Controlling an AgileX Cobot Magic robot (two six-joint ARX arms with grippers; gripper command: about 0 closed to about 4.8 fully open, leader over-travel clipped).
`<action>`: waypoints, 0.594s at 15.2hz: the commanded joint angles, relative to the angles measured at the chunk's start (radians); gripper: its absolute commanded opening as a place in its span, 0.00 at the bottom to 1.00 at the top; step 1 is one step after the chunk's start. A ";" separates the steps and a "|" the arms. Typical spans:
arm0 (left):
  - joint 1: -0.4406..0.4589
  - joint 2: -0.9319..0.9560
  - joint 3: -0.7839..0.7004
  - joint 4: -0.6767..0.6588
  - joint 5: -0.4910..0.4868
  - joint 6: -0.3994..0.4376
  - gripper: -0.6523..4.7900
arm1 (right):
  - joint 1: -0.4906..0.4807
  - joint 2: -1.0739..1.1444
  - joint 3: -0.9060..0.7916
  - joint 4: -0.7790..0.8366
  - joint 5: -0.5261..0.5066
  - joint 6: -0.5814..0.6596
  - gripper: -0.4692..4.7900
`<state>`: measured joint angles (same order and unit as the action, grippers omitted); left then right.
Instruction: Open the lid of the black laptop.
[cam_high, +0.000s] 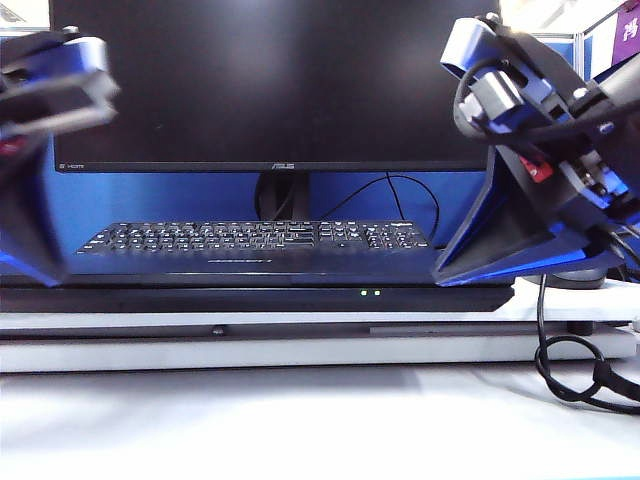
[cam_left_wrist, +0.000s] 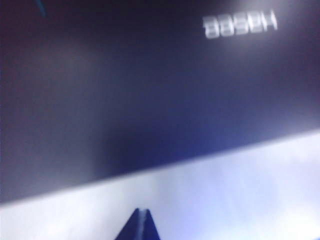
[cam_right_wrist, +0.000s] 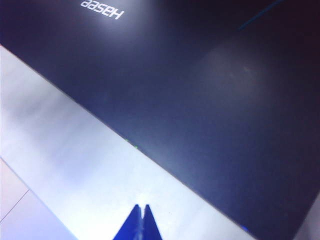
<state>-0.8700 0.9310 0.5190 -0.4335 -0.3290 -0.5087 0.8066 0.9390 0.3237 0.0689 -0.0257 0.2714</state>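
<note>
Closed laptop; left gripper and right gripper, both clenched empty, hover just in front of its front edge. Approach step; next, catch the lid's front edge.

Left gripper raised at the scene's far left, blue fingertips pressed together, blurred, right gripper raised at the right, angled down and inward, fingertips likewise closed together, holding nothing

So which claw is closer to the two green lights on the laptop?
The right. The right claw sits just beside the green lights, in front of the laptop's front edge, at the right; the left claw is away at its far left end.
</note>
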 joint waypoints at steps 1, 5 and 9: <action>0.003 0.018 -0.001 0.033 -0.011 0.011 0.11 | -0.010 -0.002 0.004 0.009 -0.022 -0.011 0.09; 0.003 0.018 -0.001 0.031 -0.075 0.015 0.11 | -0.010 -0.002 0.004 0.009 -0.021 -0.013 0.09; 0.003 0.021 -0.006 0.027 -0.066 0.019 0.11 | -0.011 -0.002 0.004 0.011 -0.018 -0.033 0.09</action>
<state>-0.8680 0.9497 0.5167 -0.4103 -0.3969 -0.4965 0.7967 0.9386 0.3237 0.0689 -0.0463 0.2436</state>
